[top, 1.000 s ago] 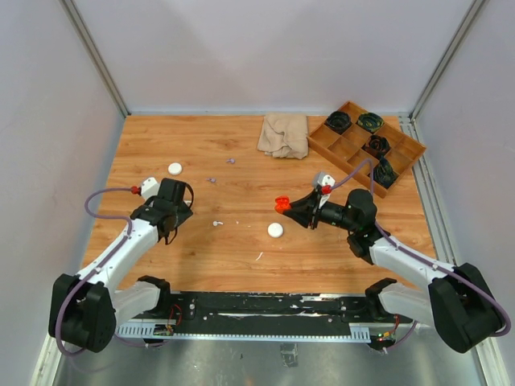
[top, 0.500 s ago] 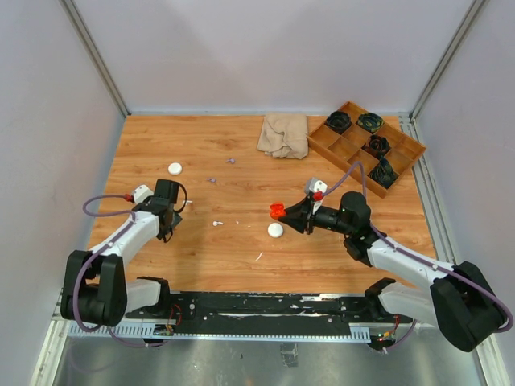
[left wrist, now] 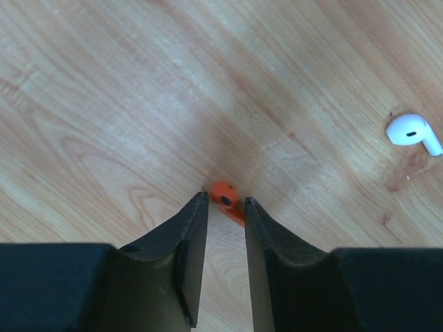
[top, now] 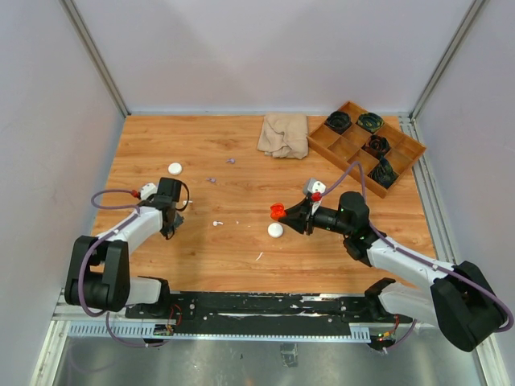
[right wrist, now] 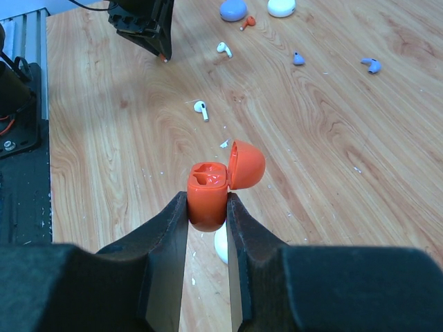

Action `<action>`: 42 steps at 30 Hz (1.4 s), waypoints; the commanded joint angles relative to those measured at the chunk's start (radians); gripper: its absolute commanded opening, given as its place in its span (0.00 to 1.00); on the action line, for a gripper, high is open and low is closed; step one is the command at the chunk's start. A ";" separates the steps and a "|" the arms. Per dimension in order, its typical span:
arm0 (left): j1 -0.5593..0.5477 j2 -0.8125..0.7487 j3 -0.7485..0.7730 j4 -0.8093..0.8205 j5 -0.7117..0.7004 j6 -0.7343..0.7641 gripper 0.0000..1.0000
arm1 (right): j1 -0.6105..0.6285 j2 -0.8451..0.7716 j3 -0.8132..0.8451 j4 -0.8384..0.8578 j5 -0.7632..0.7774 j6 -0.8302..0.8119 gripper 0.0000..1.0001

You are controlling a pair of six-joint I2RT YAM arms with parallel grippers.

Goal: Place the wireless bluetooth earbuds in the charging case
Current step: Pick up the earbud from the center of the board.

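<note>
My right gripper (top: 283,212) is shut on an orange charging case (right wrist: 208,197) and holds it above the table with its lid open and both sockets empty. My left gripper (left wrist: 225,199) is down at the table, its jaws close together on a small orange earbud (left wrist: 223,194) at the fingertips. It shows at the left in the top view (top: 171,215). A white earbud (left wrist: 413,133) lies to its right. A second white earbud (right wrist: 223,48), two purple earbuds (right wrist: 298,59) and another orange earbud (right wrist: 248,22) lie on the wood.
A white round case (top: 276,230) lies under the right gripper, another white case (top: 175,168) at the far left, and a purple case (right wrist: 233,8) beside it. A beige cloth (top: 283,133) and a wooden compartment tray (top: 394,129) are at the back right.
The left arm has dropped low and drawn left toward the table's left edge. The right gripper has shifted slightly left with the open orange case.
</note>
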 commanded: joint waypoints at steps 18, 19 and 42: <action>-0.255 0.193 0.186 0.023 0.182 0.269 0.25 | 0.022 -0.005 0.040 -0.037 0.031 -0.043 0.01; -0.271 0.204 0.197 0.000 0.176 0.279 0.25 | 0.021 -0.004 0.040 -0.037 0.029 -0.043 0.01; -0.311 0.128 0.225 -0.103 0.130 0.237 0.42 | 0.024 0.001 0.054 -0.066 0.023 -0.047 0.01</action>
